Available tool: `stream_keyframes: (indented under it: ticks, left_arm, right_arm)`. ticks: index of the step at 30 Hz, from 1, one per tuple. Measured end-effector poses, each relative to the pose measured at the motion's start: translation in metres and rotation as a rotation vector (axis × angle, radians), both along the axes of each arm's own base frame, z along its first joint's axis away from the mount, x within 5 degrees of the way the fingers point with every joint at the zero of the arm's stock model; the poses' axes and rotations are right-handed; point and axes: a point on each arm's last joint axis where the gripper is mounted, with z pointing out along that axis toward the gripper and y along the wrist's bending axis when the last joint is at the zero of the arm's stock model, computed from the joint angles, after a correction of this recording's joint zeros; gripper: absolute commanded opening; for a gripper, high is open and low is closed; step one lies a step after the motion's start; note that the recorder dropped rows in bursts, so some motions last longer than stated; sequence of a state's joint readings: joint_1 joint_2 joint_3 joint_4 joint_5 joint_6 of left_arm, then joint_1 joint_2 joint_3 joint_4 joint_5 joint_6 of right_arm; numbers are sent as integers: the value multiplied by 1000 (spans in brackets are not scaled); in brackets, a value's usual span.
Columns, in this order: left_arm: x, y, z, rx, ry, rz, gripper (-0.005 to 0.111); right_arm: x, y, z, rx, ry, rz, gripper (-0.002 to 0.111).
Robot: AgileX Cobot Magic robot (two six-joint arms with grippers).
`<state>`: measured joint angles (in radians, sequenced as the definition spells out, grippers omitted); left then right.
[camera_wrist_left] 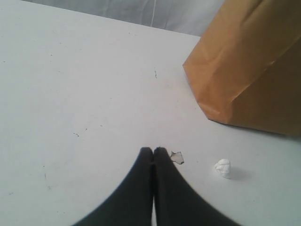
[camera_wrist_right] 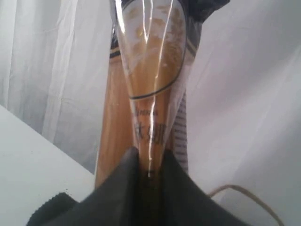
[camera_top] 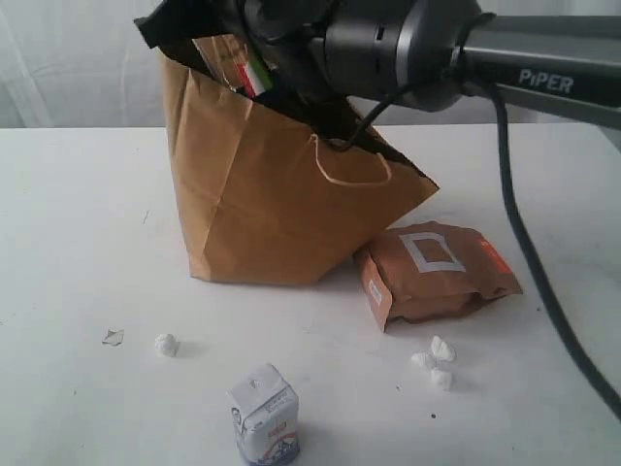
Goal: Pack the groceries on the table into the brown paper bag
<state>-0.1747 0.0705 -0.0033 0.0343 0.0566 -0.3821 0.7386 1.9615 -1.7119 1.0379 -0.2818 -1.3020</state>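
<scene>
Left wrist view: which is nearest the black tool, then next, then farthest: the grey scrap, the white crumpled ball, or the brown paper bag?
1. Small grey torn scrap, right beside the tips of the shut left tool.
2. White crumpled ball, a little past the scrap.
3. Tall brown paper bag, standing beyond both.

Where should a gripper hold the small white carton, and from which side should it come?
Grip the small white carton across its flat side walls, near mid-height, coming from above. It stands upright and alone on the table, so probably nothing blocks the jaws.
</scene>
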Motion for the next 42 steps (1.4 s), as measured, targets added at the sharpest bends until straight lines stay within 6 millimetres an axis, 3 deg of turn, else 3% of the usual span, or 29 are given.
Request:
stream_keyframes:
  ticks: [25,30,37,42]
  left_arm:
    - [0,0,0,0,0,0,0]
    - [0,0,0,0,0,0,0]
    - [0,0,0,0,0,0,0]
    - [0,0,0,0,0,0,0]
  right_arm:
    - [23,16,-71,-123,50,-34,1]
    - [24,17,-72,-122,49,-40,18]
    - [24,17,-73,-91,63,-45,66]
    - [25,17,-70,-82,55,-51,70]
